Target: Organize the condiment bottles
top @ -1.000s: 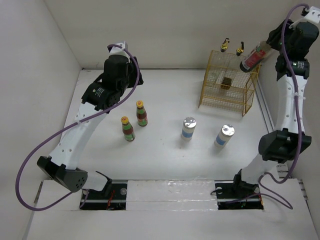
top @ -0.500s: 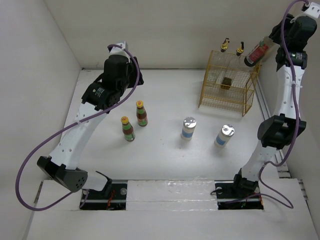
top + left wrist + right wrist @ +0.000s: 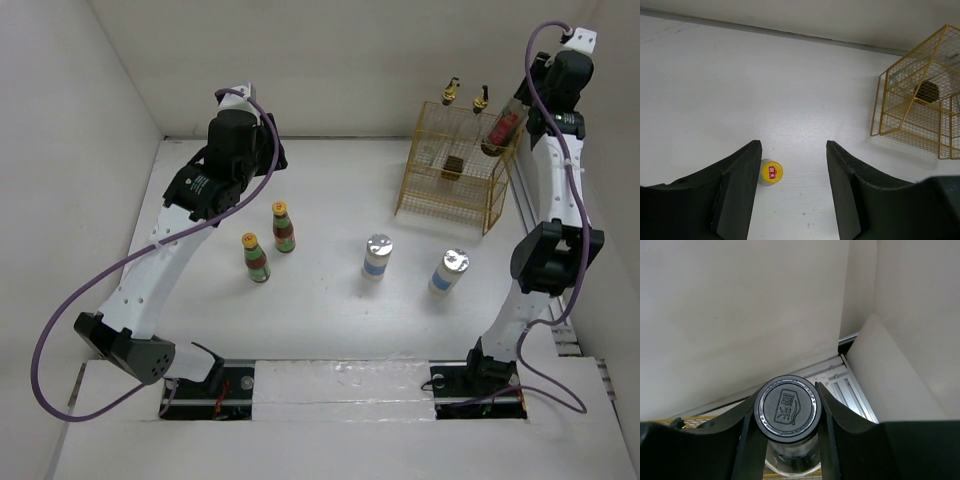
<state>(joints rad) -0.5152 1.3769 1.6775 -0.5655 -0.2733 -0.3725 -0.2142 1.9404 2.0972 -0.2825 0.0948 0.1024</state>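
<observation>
My right gripper (image 3: 531, 83) is shut on the black-capped jar (image 3: 500, 131), held tilted over the right end of the yellow wire rack (image 3: 425, 185); its black cap (image 3: 787, 407) sits between my fingers. Two clear glass bottles with gold pourers (image 3: 450, 90) (image 3: 481, 97) stand at the rack's back. Two yellow-capped red-sauce bottles (image 3: 283, 227) (image 3: 256, 257) stand mid-left. Two silver-topped white shakers (image 3: 377, 257) (image 3: 449, 271) stand mid-right. My left gripper (image 3: 792, 155) is open high above the table; one yellow cap (image 3: 772, 172) shows beside its left finger (image 3: 737, 190).
A small dark object (image 3: 452, 166) sits inside the rack, also seen in the left wrist view (image 3: 927, 92). White walls enclose the table left, back and right. A metal rail (image 3: 850, 390) runs along the right wall.
My right arm has swung left and down with the jar, from beside the right wall to over the rack's right end. The left arm has not moved.
</observation>
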